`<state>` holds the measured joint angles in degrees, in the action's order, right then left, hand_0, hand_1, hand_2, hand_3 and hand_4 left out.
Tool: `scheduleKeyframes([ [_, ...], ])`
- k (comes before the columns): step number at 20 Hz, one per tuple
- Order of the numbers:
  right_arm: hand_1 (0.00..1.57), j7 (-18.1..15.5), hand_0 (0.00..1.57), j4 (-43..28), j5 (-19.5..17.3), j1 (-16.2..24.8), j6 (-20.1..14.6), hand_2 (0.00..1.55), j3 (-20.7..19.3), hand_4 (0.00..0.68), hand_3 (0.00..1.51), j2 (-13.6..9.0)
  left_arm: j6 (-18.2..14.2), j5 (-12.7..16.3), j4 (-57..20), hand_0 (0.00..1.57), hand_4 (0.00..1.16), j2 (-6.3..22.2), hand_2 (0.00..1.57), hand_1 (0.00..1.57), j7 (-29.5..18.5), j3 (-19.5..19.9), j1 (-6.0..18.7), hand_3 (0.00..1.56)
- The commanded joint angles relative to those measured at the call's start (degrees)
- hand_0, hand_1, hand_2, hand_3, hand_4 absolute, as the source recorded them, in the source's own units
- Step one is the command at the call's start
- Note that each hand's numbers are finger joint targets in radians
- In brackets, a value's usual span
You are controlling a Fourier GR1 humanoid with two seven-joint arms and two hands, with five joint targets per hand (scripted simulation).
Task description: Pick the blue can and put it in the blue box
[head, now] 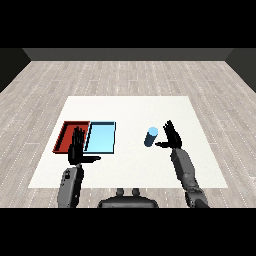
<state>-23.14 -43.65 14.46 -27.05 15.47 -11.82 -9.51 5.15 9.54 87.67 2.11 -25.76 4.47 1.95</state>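
The right hand is spread wide, fingers straight and thumb reaching toward the blue can, just beside it; whether thumb and can touch I cannot tell. It holds nothing. The can stands on the white desk well to the right of the light blue tray, long axis near upright (top leaning slightly away and rightward). The left hand is also flat and apart, hovering over the red tray, which lies against the blue tray's left side.

Two grey, segmented forearms; the left hand and right hand are black, with slim fingers.
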Motion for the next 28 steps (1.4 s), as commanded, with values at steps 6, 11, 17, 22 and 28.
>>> scheduleKeyframes([
  [6, 0.0, -1.25, 0.0, 3.05, -0.86, -2.04, -1.79, 0.0, 1.48, 0.0, 0.0, 2.27, -0.61, 0.06, -0.63, 0.0, 0.0, 0.17, 0.0, 0.0, 0.06, 0.51, 1.77, 0.0],
  [11, 0.0, -4.5, 0.0, 7.61, -0.69, -3.07, -0.17, 0.0, 0.98, 0.0, 0.0, 2.44, -0.6, 0.59, 0.67, 0.0, 0.0, 1.08, 0.0, 0.0, 1.61, 1.24, 1.25, 0.0],
  [17, 0.0, -3.52, 0.0, 8.41, -1.67, -5.44, -3.96, 0.0, 2.22, 0.0, 0.0, 5.4, -0.28, -0.5, 3.16, 0.0, 0.0, 0.55, 0.0, 0.0, 0.25, -0.06, -1.83, 0.0],
  [22, 0.0, -3.59, 0.0, 12.4, -0.67, -8.86, -1.15, 0.0, 0.72, 0.0, 0.0, 3.38, 0.3, 0.19, 5.13, 0.0, 0.0, 1.01, 0.0, 0.0, 0.6, 0.28, -3.68, 0.0],
  [28, 0.0, -3.35, 0.0, 13.56, -1.37, -10.98, -3.63, 0.0, 1.06, 0.0, 0.0, 4.8, -1.59, -0.89, 3.72, 0.0, 0.0, 0.16, 0.0, 0.0, 1.95, -0.18, -1.48, 0.0],
])
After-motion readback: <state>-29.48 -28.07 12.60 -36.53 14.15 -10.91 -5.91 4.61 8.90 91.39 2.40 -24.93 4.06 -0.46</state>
